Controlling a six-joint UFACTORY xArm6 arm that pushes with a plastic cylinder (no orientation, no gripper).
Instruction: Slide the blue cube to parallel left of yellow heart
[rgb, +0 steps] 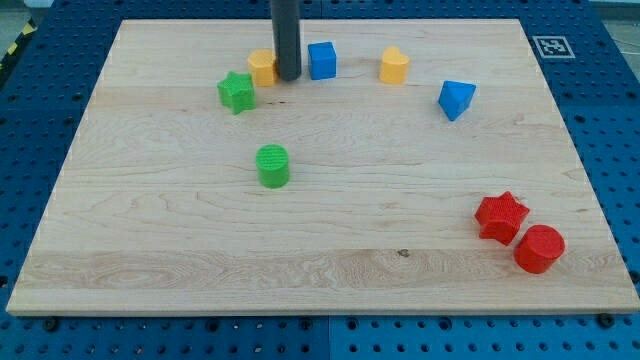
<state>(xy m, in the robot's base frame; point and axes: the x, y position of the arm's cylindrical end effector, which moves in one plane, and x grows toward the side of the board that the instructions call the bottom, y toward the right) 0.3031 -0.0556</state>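
The blue cube (322, 60) sits near the view's top, a little left of centre. A yellow block that looks like a heart (394, 65) lies to its right, at about the same height in the view. Another yellow block (262, 67), shape unclear, lies to the cube's left and is partly hidden by the rod. My tip (287, 78) rests on the board between that yellow block and the blue cube, close to the cube's left side.
A green star (236, 92) lies left of my tip. A green cylinder (272, 165) stands below it. A blue wedge-like block (456, 99) is at the right. A red star (501, 216) and a red cylinder (539, 248) sit at the bottom right.
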